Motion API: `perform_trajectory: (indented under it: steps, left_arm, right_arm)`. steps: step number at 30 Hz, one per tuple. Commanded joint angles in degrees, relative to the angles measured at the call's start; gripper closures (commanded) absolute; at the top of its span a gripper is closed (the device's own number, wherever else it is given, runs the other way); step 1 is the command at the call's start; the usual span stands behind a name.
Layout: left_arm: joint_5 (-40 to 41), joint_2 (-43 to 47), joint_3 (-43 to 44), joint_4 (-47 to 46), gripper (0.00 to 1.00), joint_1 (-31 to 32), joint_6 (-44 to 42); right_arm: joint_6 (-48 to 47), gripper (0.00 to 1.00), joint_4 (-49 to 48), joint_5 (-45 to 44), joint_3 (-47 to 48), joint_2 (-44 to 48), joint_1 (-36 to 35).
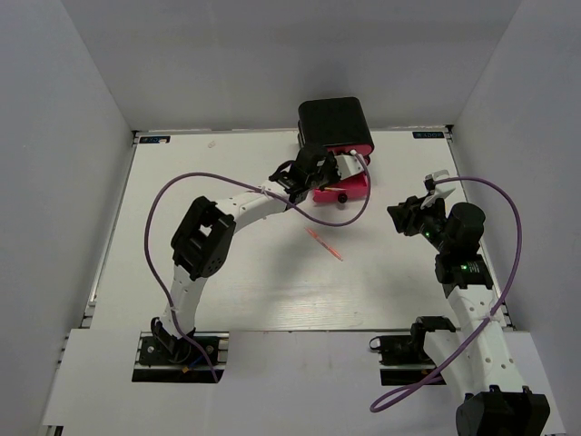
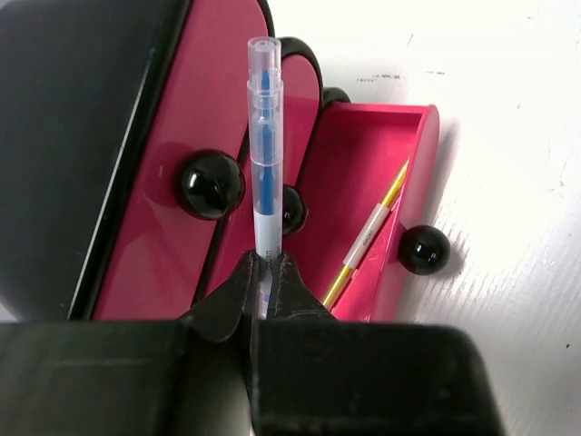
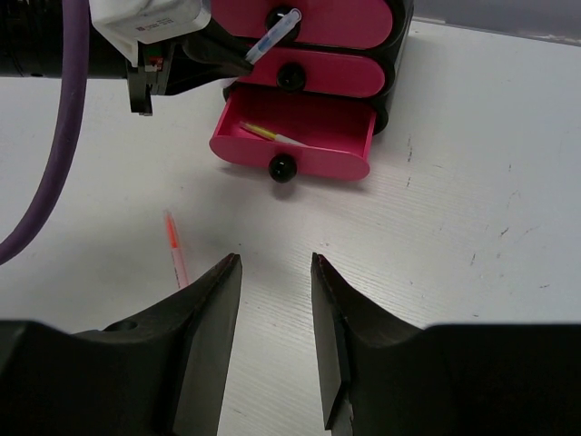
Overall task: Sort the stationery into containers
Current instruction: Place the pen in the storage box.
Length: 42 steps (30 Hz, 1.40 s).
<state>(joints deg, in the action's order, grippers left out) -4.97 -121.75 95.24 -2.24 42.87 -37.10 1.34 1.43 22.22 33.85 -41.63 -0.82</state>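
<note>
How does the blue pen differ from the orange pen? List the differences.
The blue pen is clamped in the left fingers by the drawers; the orange pen lies loose on the table. The blue pen has a thicker clear barrel; the orange pen is thin. Neither is in a drawer.

Table (image 1: 227,291): one, white, flat, wood-grained top; fine dark scratches (image 3: 472,236) showed on its right part.
Enclosure walls: pale grey, plain; left wall (image 1: 54,182), far wall (image 1: 290,54), right wall (image 1: 536,136).
Corner labels: two small dark tags on the table's far edge, far left (image 1: 154,139) and far right (image 1: 428,135); lettering was unreadable.
</note>
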Motion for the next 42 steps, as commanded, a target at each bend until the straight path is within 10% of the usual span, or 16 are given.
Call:
perform_trajectory:
  steps: [1, 16, 24, 36, 40, 42]
  left_arm:
    - [-1.62, 0.29, 2.14, -1.45, 1.0, 0.02, -0.69]
    - [-0.04, -2.0, 1.0, -0.92, 0.95, 0.02, 0.36]
    - [1.63, -1.47, -0.41, -2.59, 0.66, 0.02, 0.98]
    - [1.63, 2.57, -0.41, -1.46, 0.61, 1.07, 0.98]
    - [5.47, 8.54, -1.81, -0.14, 0.64, 1.69, 13.76]
    - [12.52, 12.14, -2.6, 4.06, 0.67, 0.91, 34.05]
  right_arm:
    - [0.15, 0.57, -2.92, -0.16, -0.01, 0.58, 0.12]
    - [0.24, 0.57, -2.75, -0.77, -0.01, 0.67, 0.2]
    - [0.15, 0.57, -2.75, -1.12, -0.01, 0.67, 0.11]
    - [0.06, 0.57, -2.84, -1.47, -0.18, 0.67, 1.87]
    - [-0.03, 0.57, -2.84, -1.39, -0.1, 0.58, 1.96]
    - [-0.11, 0.57, -2.66, -1.3, -0.1, 0.67, 2.14]
